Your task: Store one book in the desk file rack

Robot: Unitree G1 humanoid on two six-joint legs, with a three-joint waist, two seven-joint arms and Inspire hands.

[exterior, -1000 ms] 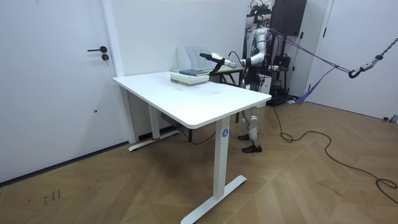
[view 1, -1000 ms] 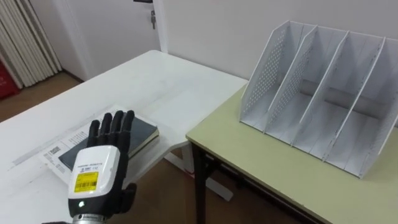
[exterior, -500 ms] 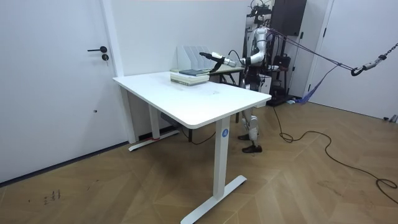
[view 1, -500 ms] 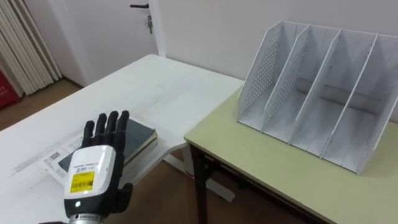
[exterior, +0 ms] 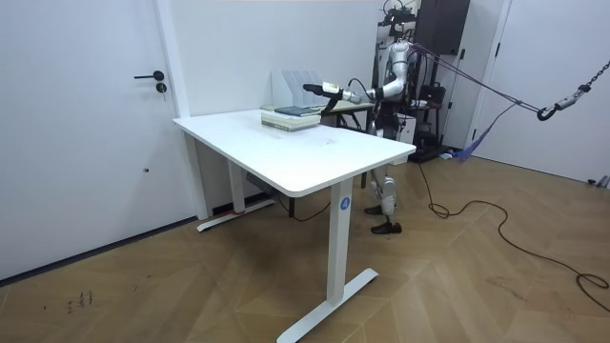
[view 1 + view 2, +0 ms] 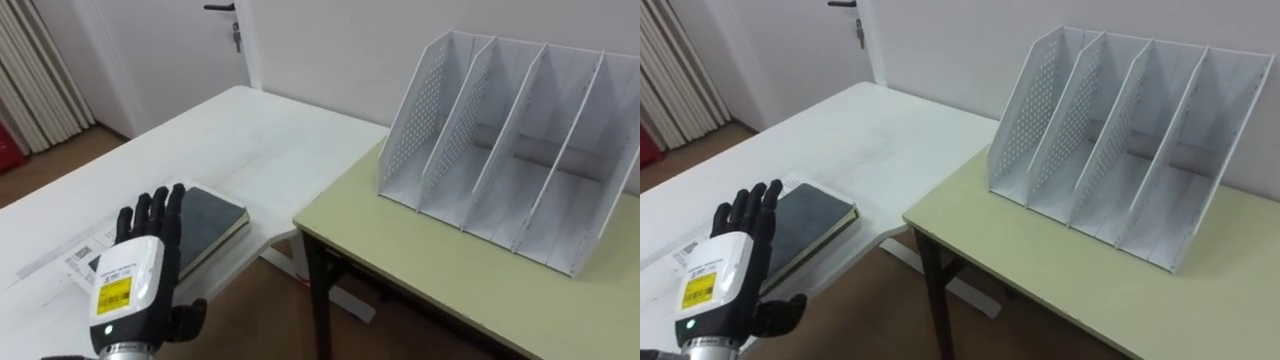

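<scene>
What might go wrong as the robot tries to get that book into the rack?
The book lies flat near the white table's edge, so the open left hand may push it off. There is a gap between that table and the desk; a weak hold could drop it to the floor. The rack's slots are narrow, so the book may catch a divider.

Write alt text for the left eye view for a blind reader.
An open black-and-white left robot hand reaches toward a dark flat book lying on a white printed item on a white table. To the right, an empty white perforated file rack stands on a pale green desk.
</scene>
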